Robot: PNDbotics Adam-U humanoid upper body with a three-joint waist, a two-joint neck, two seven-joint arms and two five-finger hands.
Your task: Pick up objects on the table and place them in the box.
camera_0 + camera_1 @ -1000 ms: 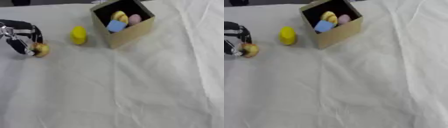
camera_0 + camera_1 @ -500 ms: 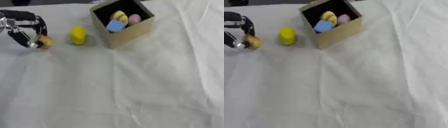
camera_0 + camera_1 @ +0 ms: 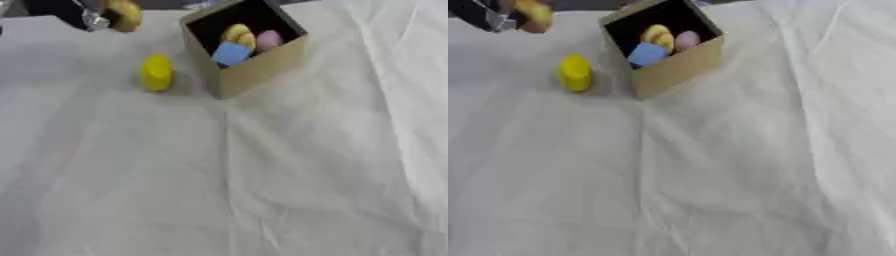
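Left hand [image 3: 74, 12] clamped on an orange-yellow rounded object [image 3: 122, 13], up left of the cardboard box [image 3: 258, 67] for dropping in among yellow, blue and pink pieces; yellow cylinder [image 3: 157, 73] waiting just left of the box.

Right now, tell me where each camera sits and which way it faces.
Left eye view: in the head, looking down at the white cloth, the box and the yellow object; the left hand holds an orange-yellow object at the top left.
Right eye view: beside it, same downward look, scene shifted slightly left; the same hand shows at the top left corner.
Both share box, yellow object, cloth and hand.
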